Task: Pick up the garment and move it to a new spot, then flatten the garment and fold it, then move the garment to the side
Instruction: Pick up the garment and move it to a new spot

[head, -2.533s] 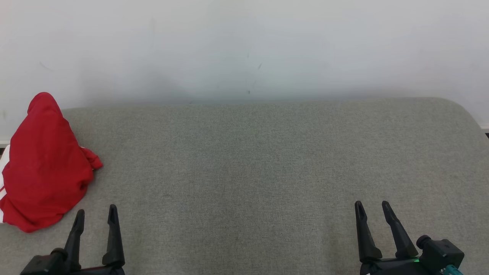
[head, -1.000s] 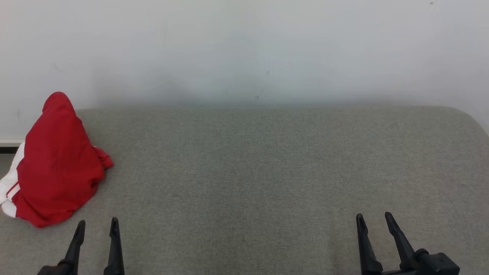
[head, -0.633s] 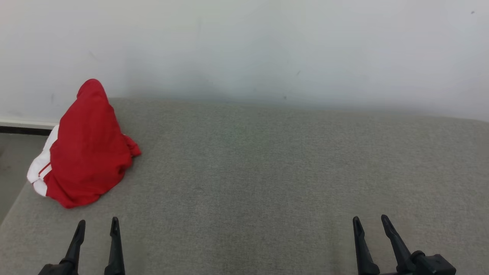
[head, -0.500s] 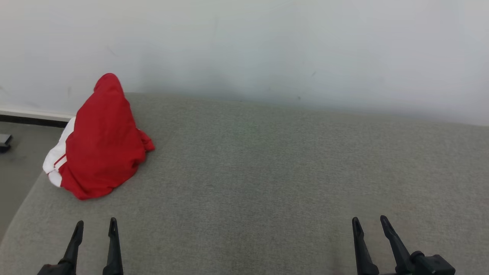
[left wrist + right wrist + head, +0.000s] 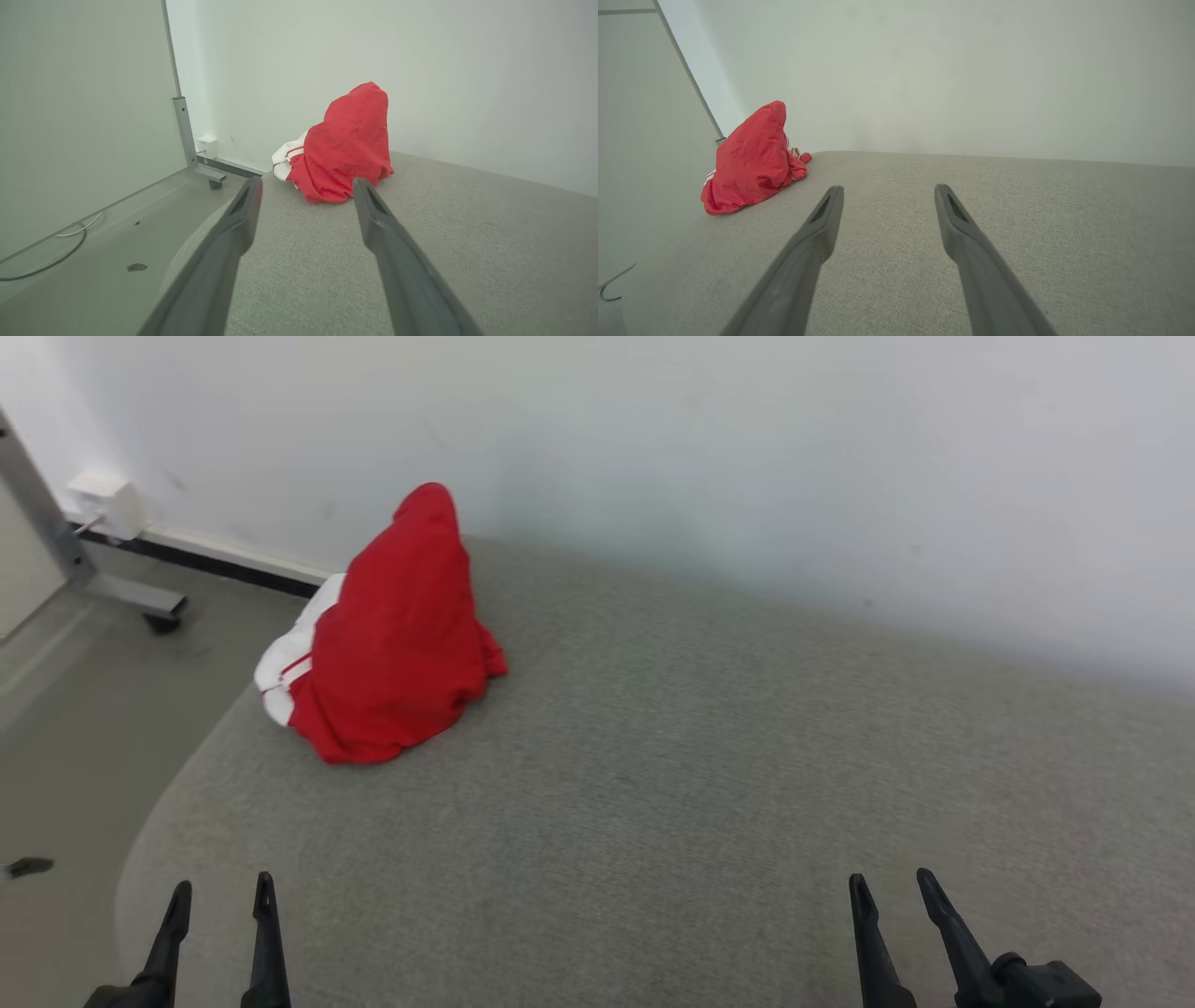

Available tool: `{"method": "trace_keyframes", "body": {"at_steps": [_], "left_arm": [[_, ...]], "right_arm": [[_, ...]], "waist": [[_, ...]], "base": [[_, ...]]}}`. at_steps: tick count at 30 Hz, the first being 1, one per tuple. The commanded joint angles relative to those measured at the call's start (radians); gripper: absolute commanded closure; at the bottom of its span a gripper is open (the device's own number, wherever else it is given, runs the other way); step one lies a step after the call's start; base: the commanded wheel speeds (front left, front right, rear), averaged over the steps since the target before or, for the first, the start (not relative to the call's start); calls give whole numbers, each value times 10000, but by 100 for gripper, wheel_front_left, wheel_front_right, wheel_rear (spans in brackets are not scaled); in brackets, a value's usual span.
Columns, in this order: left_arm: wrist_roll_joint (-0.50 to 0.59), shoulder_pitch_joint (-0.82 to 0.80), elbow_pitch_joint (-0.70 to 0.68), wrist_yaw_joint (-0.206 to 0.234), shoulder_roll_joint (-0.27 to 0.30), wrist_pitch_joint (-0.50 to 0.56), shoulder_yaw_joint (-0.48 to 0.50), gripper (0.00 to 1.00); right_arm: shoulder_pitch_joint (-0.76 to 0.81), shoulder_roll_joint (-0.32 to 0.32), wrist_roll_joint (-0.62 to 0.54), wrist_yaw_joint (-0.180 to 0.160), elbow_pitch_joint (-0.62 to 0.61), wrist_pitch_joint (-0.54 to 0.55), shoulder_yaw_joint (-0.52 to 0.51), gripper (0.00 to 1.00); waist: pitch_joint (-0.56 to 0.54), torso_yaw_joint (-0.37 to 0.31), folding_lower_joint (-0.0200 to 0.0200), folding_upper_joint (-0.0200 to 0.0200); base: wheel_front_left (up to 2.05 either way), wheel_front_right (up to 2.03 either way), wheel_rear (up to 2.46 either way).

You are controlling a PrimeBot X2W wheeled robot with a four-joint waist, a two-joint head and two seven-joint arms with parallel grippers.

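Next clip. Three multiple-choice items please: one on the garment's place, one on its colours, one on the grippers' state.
1. Where on the grey surface is the garment? A. far-left end, near the wall B. centre C. right end
2. Its colours? A. blue, grey B. red, white C. black
3. The left gripper and right gripper are: A. shut on cloth B. open, empty C. one shut
Key: 1 A, it heaps at the left end; 2 B, red cloth, white part beside; 3 B, fingers apart, nothing between.
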Motion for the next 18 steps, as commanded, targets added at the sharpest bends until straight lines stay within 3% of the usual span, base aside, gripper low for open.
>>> {"method": "trace_keyframes", "body": {"at_steps": [1,6,18], "left_arm": [[-55,96,15,30,58,-10,15,0],[-122,115,-29,96,129,-9,75,0],[-214,187,-184,257,108,-10,180,0]], "right_arm": [[56,-20,73,-21,1,-7,3,0],[-57,-20,126,-21,74,-7,132,0],[-410,-21,168,-21,341,-7,416,0]], "waist": [[-39,628,0,0],[-58,995,0,0],[20,1056,0,0]], "base": [[0,0,0],[0,0,0],[0,0,0]]}}
